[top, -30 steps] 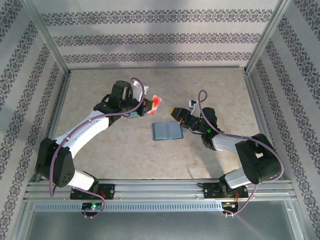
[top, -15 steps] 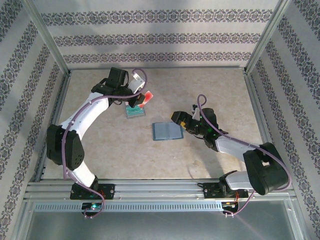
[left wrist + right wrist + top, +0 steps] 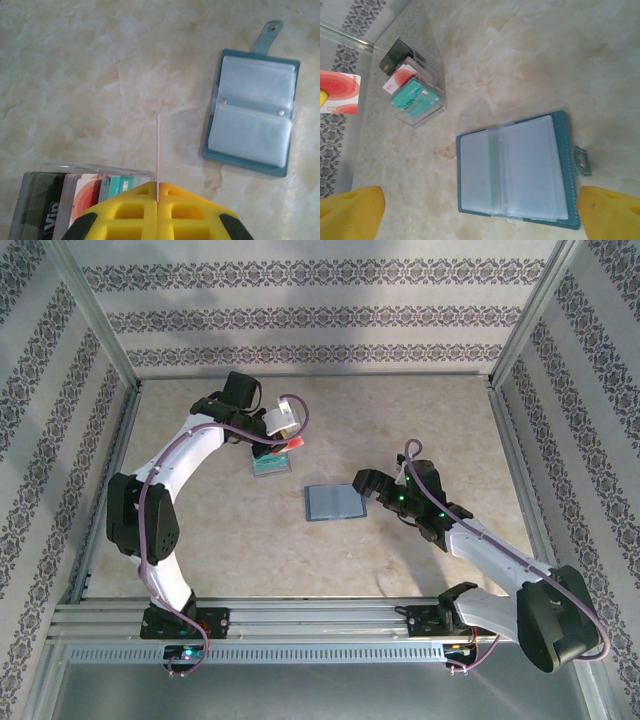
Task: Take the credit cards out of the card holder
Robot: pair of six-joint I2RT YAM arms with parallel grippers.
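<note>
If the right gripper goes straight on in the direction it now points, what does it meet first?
Most likely the open card holder: it lies on the table straight ahead, between the open jaws of the right gripper. Depth is hard to judge.

Teal card holder (image 3: 515,170) open flat; red-white card (image 3: 339,92) aloft; other cards (image 3: 412,95) upright in clear box (image 3: 437,85).

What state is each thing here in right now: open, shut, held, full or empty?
left gripper: shut on a red-and-white card, above the clear box.
right gripper: open, holding nothing, beside the card holder.
card holder: lying open on the table, clasp undone, visible sleeves look empty.
clear box: holds three cards standing on edge.
</note>
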